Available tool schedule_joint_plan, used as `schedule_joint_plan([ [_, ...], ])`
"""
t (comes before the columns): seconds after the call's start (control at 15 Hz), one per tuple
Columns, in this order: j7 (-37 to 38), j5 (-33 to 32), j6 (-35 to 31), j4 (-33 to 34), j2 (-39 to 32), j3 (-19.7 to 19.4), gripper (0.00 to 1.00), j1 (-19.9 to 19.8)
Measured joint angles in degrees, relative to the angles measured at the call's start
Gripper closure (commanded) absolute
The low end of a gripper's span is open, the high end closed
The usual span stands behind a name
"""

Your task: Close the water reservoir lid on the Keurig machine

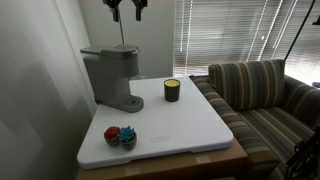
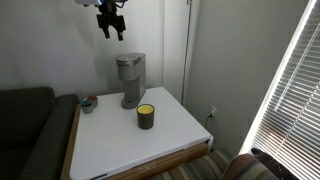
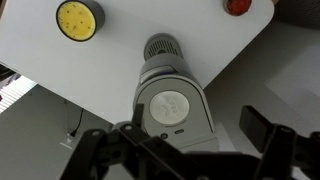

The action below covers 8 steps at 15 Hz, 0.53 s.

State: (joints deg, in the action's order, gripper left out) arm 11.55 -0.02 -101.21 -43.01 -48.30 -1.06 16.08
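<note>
The grey Keurig machine (image 1: 108,78) stands at the back of the white table (image 1: 190,125); it also shows in an exterior view (image 2: 128,78). Its top is flat and shut. In the wrist view I look straight down on the machine (image 3: 172,105) and its round top disc. My gripper (image 1: 126,12) hangs open and empty well above the machine, touching nothing. It also shows high up in an exterior view (image 2: 110,30), and in the wrist view (image 3: 190,150) its fingers spread to either side.
A yellow candle in a dark jar (image 1: 172,90) stands beside the machine, also seen in the wrist view (image 3: 79,18). Two small potted plants, one red and one blue, stand near the table's edge. A striped couch (image 1: 260,95) and window blinds (image 2: 290,90) flank the table.
</note>
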Motion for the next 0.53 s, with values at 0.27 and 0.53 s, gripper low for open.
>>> schedule_joint_plan([
  [0.27,0.1,0.3,0.0,0.0,0.0,0.1,0.00,0.0],
  [0.53,0.5,1.0,0.0,0.0,0.0,0.1,0.00,-0.1],
])
